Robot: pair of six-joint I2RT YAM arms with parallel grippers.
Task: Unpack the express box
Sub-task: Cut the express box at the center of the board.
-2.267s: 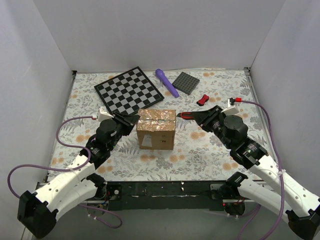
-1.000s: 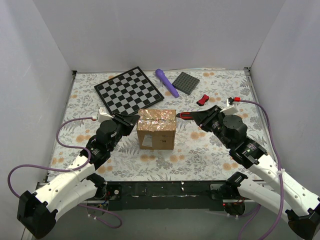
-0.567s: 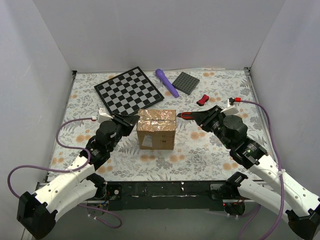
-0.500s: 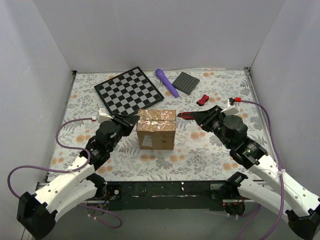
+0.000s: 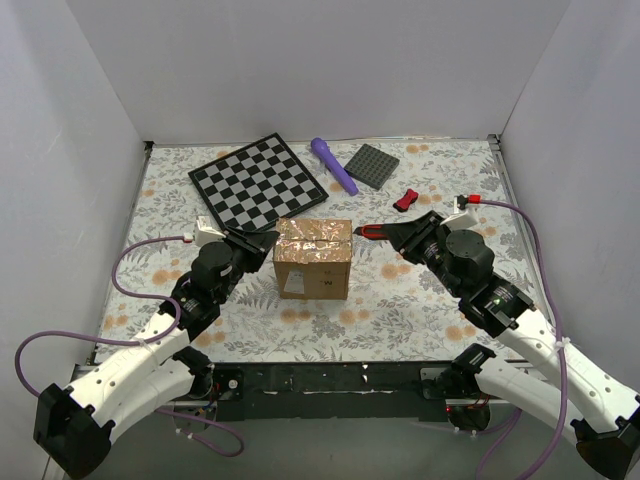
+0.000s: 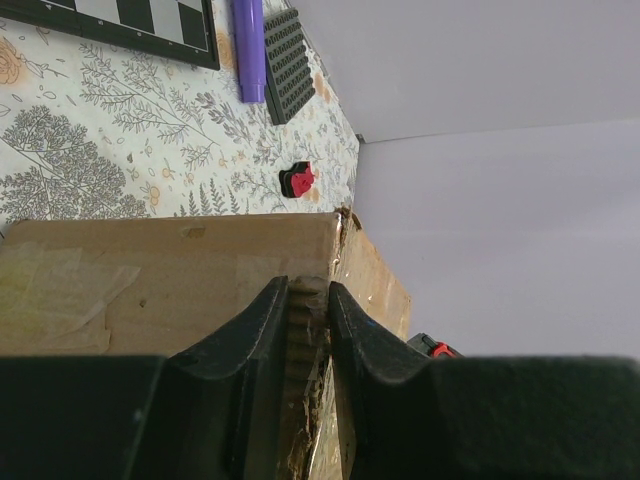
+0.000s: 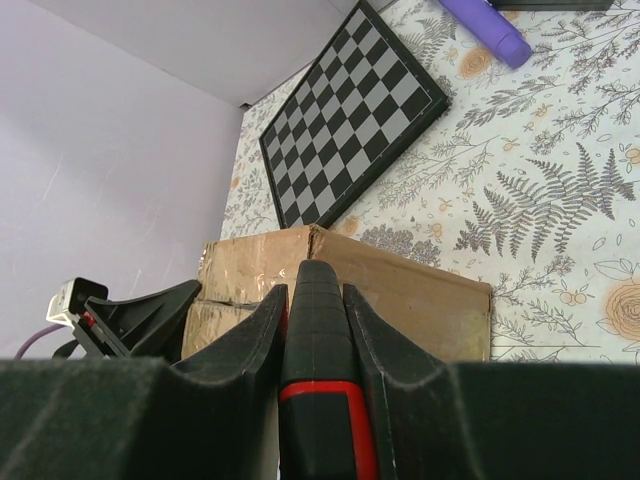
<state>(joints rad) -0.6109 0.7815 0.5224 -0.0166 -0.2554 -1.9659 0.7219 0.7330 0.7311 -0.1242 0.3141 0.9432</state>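
Note:
The express box (image 5: 314, 258), a small brown carton with shiny tan tape over its closed top flaps, stands mid-table. My left gripper (image 5: 268, 240) is at its upper left edge. In the left wrist view it (image 6: 308, 290) is shut on the box's corrugated edge (image 6: 306, 310). My right gripper (image 5: 392, 234) is to the right of the box, shut on a black and red box cutter (image 5: 372, 231). In the right wrist view the cutter (image 7: 315, 340) points at the box's top right corner (image 7: 320, 235), its tip at or close to the carton.
A checkerboard (image 5: 258, 181) lies at the back left. A purple marker (image 5: 333, 165) and a flat dark grey studded plate (image 5: 372, 165) lie at the back centre. A small red and black clip (image 5: 405, 200) lies behind my right gripper. White walls enclose the table.
The right gripper with the cutter has not visibly moved. The left gripper and the box have not visibly moved.

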